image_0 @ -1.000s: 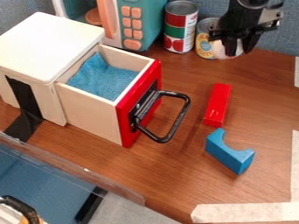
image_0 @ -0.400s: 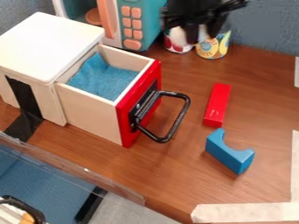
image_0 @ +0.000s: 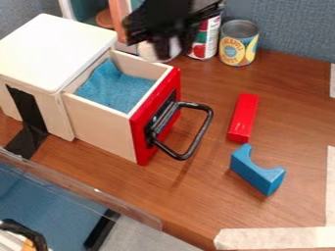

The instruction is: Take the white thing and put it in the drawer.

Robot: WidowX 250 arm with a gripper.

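Apparently, the end effector hangs down near the drawer.

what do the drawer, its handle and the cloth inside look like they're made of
The drawer looks like wood, pale and matt on the sides, with a glossy red front that seems painted. The handle is smooth, shiny black, either coated metal or plastic. The cloth looks like soft fabric, judging by its folds and dull, slightly fuzzy blue surface.

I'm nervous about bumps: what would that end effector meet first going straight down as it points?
The end effector, holding the white thing, would probably meet the drawer's far corner, though depth is unclear.
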